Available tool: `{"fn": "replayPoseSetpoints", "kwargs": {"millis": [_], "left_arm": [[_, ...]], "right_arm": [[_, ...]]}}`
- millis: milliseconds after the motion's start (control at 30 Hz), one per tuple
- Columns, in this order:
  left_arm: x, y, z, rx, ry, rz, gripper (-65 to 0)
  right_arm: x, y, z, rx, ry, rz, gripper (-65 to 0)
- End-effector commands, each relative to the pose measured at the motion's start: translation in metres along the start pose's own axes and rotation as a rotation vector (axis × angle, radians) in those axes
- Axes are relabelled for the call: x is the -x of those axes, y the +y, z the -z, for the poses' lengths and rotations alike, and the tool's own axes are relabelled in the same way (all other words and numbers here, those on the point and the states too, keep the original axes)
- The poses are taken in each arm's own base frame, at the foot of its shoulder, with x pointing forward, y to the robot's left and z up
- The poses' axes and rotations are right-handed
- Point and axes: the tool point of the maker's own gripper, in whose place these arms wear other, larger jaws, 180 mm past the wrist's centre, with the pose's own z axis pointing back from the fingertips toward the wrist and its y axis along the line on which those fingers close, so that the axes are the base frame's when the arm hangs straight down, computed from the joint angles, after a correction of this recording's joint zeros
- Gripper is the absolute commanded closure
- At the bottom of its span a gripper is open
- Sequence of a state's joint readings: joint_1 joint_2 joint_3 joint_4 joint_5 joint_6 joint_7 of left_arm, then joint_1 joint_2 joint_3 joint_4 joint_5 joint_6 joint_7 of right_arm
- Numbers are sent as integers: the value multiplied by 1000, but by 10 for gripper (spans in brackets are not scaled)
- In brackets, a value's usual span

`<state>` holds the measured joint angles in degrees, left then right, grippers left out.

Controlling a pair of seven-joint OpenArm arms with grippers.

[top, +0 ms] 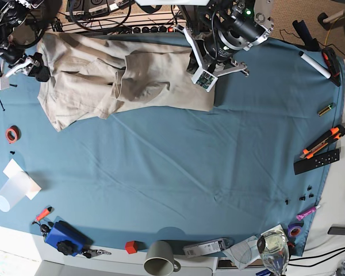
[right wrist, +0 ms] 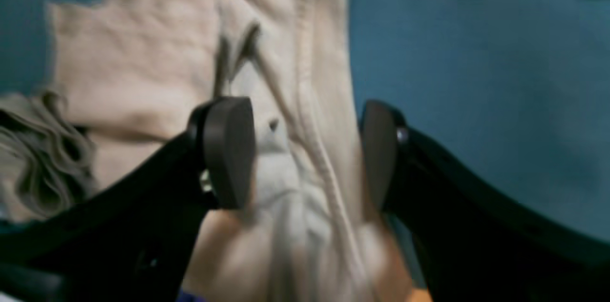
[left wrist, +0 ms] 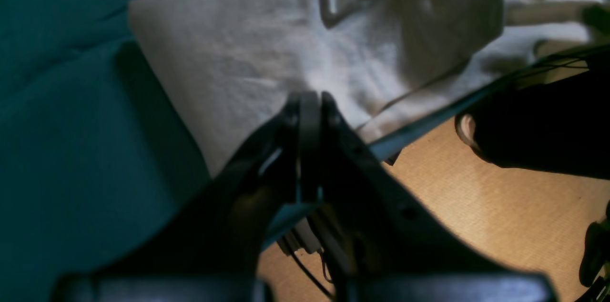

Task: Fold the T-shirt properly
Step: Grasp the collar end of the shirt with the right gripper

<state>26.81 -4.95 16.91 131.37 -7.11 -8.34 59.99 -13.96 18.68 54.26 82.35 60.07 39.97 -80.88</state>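
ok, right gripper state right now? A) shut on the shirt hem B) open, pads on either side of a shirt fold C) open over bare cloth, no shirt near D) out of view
B: in the right wrist view the right gripper stands wide open, its pads apart with a seamed fold of the beige T-shirt running between them, not pinched.

Lab workbench (cables (top: pixel 103 11), scattered hand tools (top: pixel 320 142)).

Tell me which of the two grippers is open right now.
The right gripper, at the shirt's left end in the base view. Its pads stand wide apart over the T-shirt, while the left gripper has its fingers pressed together.
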Motion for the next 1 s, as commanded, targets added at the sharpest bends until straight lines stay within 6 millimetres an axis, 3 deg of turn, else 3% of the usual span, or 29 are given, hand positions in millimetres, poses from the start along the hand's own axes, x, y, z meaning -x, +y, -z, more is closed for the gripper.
{"fn": "replayPoseSetpoints", "kwargs": {"millis": [0, 167, 467, 567, 633, 733, 767, 967], "left_arm": [[-10, -3, -4, 11, -41, -1, 0], [-12, -3, -4, 11, -55, -1, 0], [-15, -3, -4, 11, -71, -2, 0], [-15, -3, -4, 11, -71, -1, 0], [-15, -3, -4, 10, -72, -1, 0], [-15, -3, -4, 11, -72, 0, 0], [-15, -4, -4, 14, -72, 6, 0], [-15, -3, -4, 12, -71, 5, 0]], "right_arm": [[-13, -3, -4, 4, -34, -10, -356], [9, -8, 9, -3, 45, 26, -356], [52, 39, 54, -136, 268, -70, -356], [49, 42, 58, -146, 244, -73, -333], [48, 41, 58, -140, 242, -75, -234], [43, 39, 60, -123, 232, -87, -29], [38, 37, 62, -108, 219, -98, 0], [-18, 30, 78, 5, 102, -206, 0]]}}
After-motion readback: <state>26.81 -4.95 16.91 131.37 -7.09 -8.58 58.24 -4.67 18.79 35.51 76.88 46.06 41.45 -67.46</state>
